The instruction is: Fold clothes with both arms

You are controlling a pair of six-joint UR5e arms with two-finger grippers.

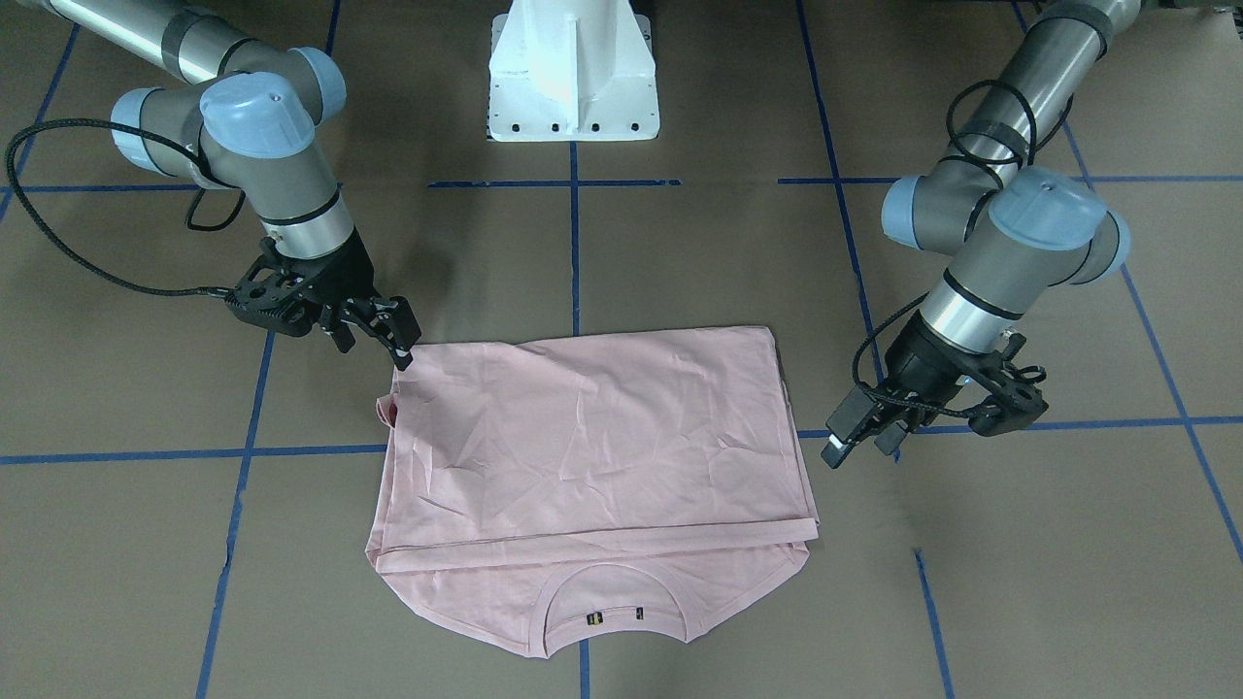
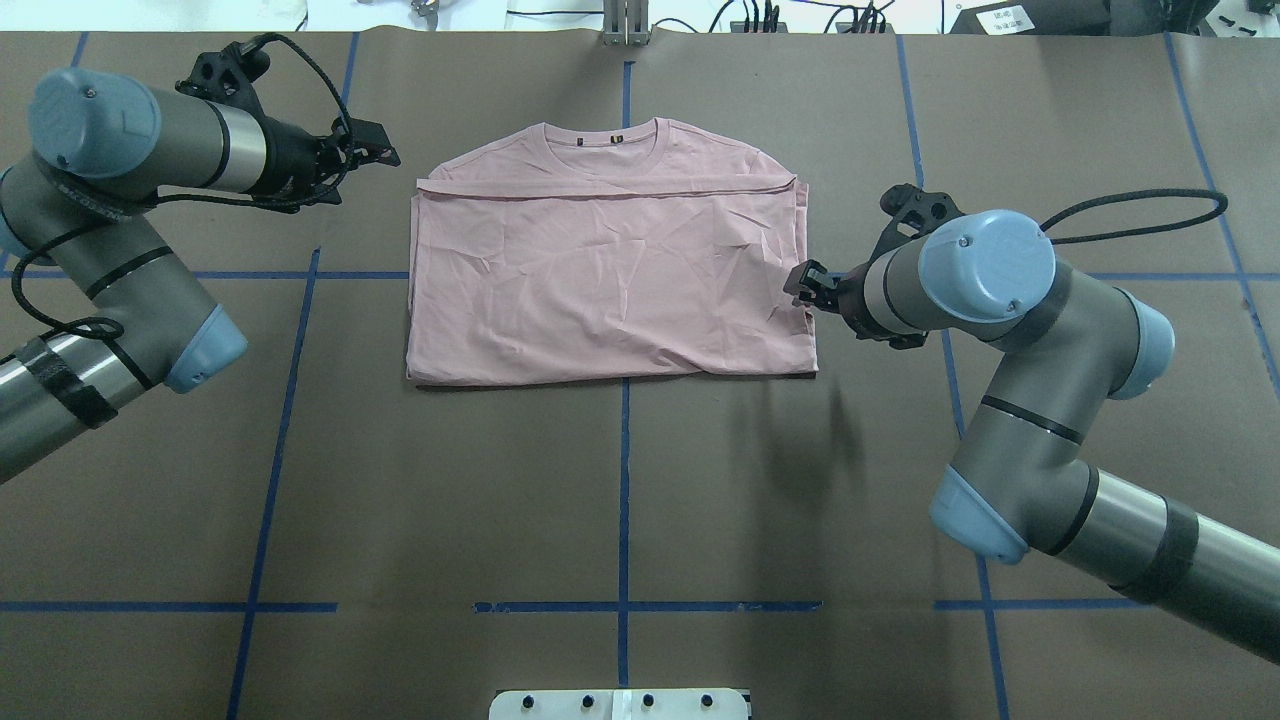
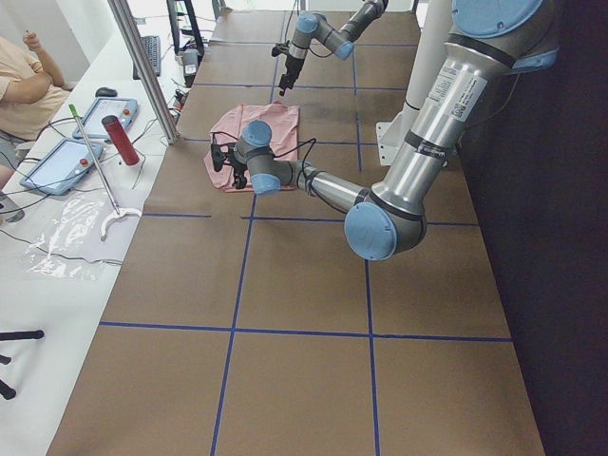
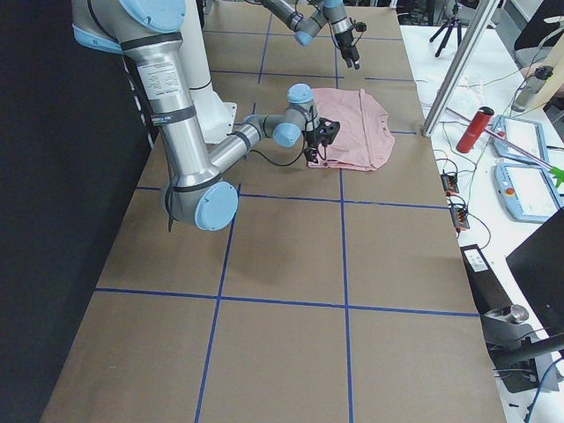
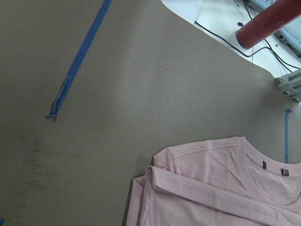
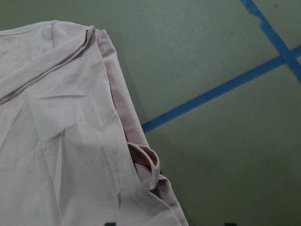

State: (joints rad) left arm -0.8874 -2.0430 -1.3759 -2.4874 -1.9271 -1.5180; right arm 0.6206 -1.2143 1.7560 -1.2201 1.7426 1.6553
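The T-shirt (image 2: 610, 290) lies flat in the middle of the table (image 2: 620, 500), folded into a neat rectangle. Its collar (image 2: 600, 140) is on the far side, away from the base (image 1: 573, 73). We see the lower half doubled up over the chest, its edge stopping just short of the collar, and the sleeves tucked in at both sides. The top layer is lightly creased. At the near right corner a small curl of fabric (image 6: 146, 160) sticks out from between the layers.

The right gripper (image 1: 379, 340) is right at the shirt's right edge, low over the table, with one fingertip (image 1: 402, 359) above the cloth. In its wrist view two dark tips sit well apart on either side of that edge, so its jaws are apart and grip nothing.

Over on the left, the left gripper (image 1: 859, 442) hangs just beside the shirt's far left shoulder, clear of the fabric. Its jaws are spread too, with nothing between them.

Blue tape lines (image 2: 623, 480) cross the brown tabletop. Beyond the far edge a red cylinder (image 3: 121, 140) stands on a white bench.
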